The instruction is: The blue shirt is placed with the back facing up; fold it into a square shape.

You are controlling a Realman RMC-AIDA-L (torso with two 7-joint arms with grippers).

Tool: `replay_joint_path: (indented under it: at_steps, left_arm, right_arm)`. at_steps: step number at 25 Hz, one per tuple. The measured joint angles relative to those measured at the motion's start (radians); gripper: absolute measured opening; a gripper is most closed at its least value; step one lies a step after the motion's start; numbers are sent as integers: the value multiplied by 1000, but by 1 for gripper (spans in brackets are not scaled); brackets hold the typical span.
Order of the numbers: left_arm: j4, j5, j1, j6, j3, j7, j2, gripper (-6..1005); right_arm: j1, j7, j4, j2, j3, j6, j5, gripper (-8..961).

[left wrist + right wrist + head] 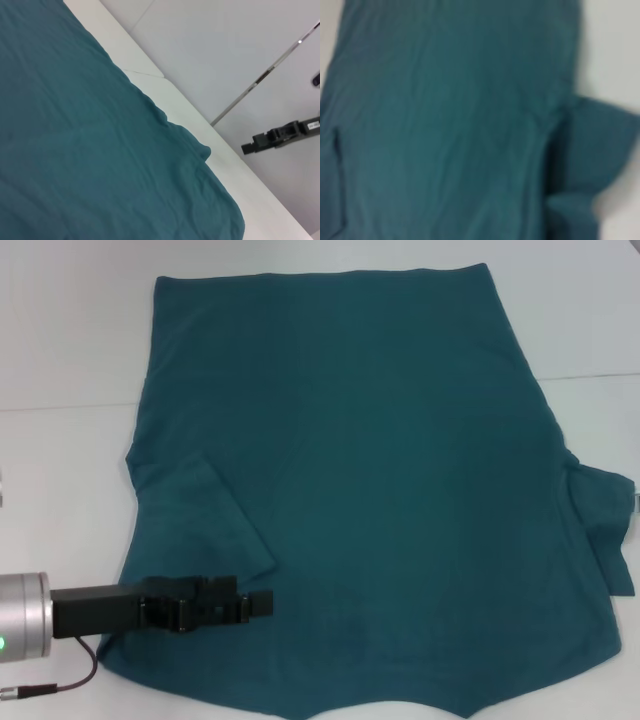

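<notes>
The blue shirt [370,470] lies spread flat on the white table [60,480], plain side up, hem at the far edge. Its left sleeve [205,520] is folded inward onto the body. The right sleeve [605,525] still sticks out sideways and also shows in the right wrist view [595,145]. My left gripper [262,602] reaches in low over the shirt's near left part, just in front of the folded sleeve's corner. A dark shape that looks like my right gripper [250,147] hangs over the table, close to the right sleeve.
The table's far edge meets a pale wall [70,320]. A cable [60,685] trails under the left arm at the near left. Bare table shows left of the shirt and past its right side [240,175].
</notes>
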Motion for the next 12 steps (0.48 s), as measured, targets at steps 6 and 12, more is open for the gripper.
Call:
replay_joint_path:
  at_steps: [6,12]
  left_arm:
    - [-22,-1,-12,-13,2,0,0,905]
    - [-26,-3,-12,-22,1,0,0,905]
  right_arm:
    - [-28,8,14,22,75,112,-8,880]
    - [-6,8,92,54,78,215,-9,881]
